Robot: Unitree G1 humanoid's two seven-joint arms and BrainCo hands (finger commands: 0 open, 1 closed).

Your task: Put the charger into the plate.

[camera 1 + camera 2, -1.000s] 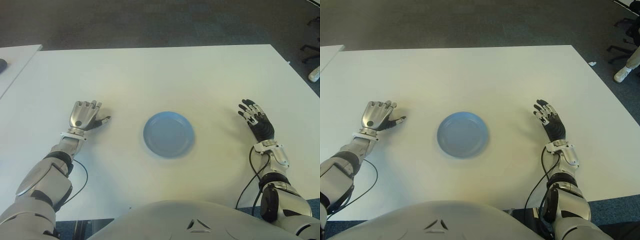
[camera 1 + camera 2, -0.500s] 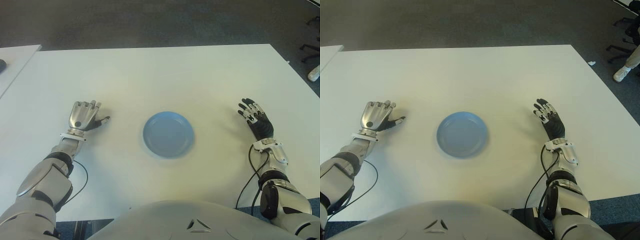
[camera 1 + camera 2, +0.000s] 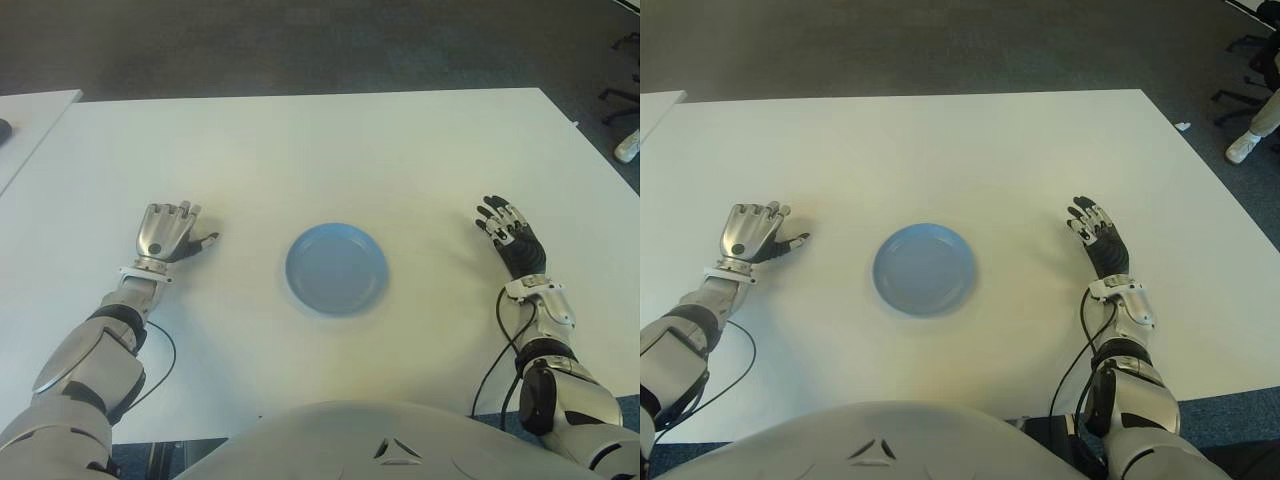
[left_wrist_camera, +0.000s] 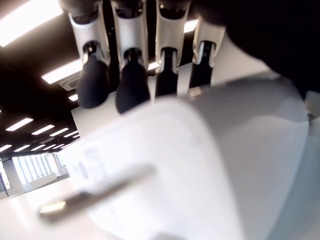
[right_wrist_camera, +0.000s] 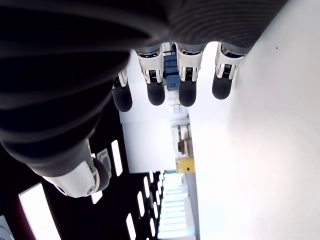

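We are covering the white, block-shaped plastic charger [image 4: 200, 165] with our left hand [image 3: 167, 232], palm down on the white table [image 3: 330, 150], left of the round blue plate [image 3: 336, 268]; its fingers [image 4: 131, 80] are curling over the charger, though a firm grasp is unclear. Our right hand [image 3: 513, 240] is lying relaxed, holding nothing, right of the plate.

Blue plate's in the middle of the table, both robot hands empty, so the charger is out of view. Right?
Not quite. The left robot hand is not empty: the left wrist view shows the white charger under its curled fingers. The blue plate is mid-table and the right robot hand is empty.
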